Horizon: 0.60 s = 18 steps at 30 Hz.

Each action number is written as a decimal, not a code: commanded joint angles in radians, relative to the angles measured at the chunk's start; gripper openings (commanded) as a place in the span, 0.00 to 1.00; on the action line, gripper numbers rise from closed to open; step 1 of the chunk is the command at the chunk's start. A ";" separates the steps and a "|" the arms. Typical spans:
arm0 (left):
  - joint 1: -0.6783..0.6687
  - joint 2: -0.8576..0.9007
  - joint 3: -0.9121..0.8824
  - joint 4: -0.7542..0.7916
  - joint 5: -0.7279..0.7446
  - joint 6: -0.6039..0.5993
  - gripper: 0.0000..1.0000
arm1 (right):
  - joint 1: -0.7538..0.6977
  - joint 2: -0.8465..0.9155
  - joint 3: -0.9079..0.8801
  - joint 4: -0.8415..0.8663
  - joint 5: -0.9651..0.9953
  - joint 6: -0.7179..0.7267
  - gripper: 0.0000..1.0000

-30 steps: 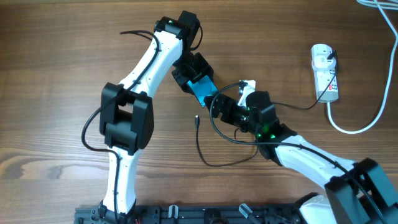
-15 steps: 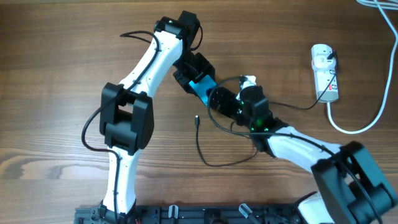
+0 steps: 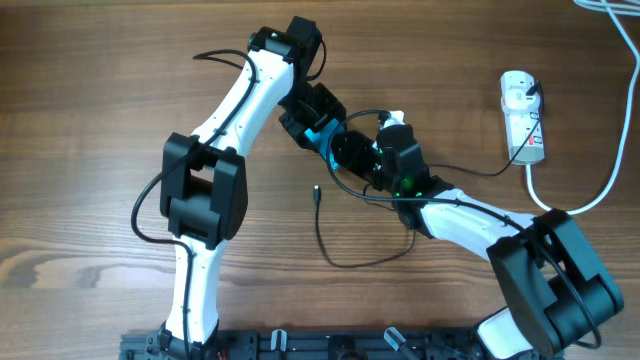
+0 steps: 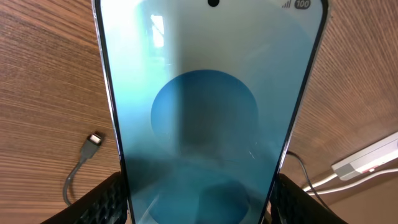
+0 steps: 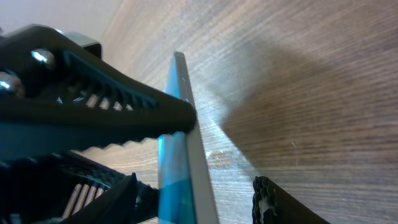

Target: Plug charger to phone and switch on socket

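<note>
Overhead view, brown wood-grain table (image 3: 90, 120) filling the frame, phone (image 4: 205, 93) clamped over it by left gripper (image 4: 199, 208), right gripper (image 5: 193, 202) parted astride its edge, charger (image 3: 335, 255) looped on the wood, socket (image 3: 522, 115) laid toward the right.

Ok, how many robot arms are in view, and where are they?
2. The left arm rises from bottom left; the left gripper holds the phone. The right arm comes from bottom right; the right gripper straddles the phone's edge, open.
</note>
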 commanded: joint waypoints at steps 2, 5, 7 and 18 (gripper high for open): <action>-0.002 -0.032 0.024 0.009 0.023 -0.031 0.04 | 0.003 0.018 0.019 -0.008 -0.002 0.024 0.34; -0.002 -0.032 0.024 0.011 0.023 -0.030 0.04 | 0.003 0.018 0.019 -0.010 -0.002 0.024 0.21; -0.002 -0.032 0.024 0.011 0.023 -0.030 0.04 | 0.003 0.018 0.019 -0.014 -0.002 0.024 0.13; 0.007 -0.053 0.024 -0.044 0.024 0.012 1.00 | 0.001 0.016 0.019 -0.014 -0.013 0.049 0.05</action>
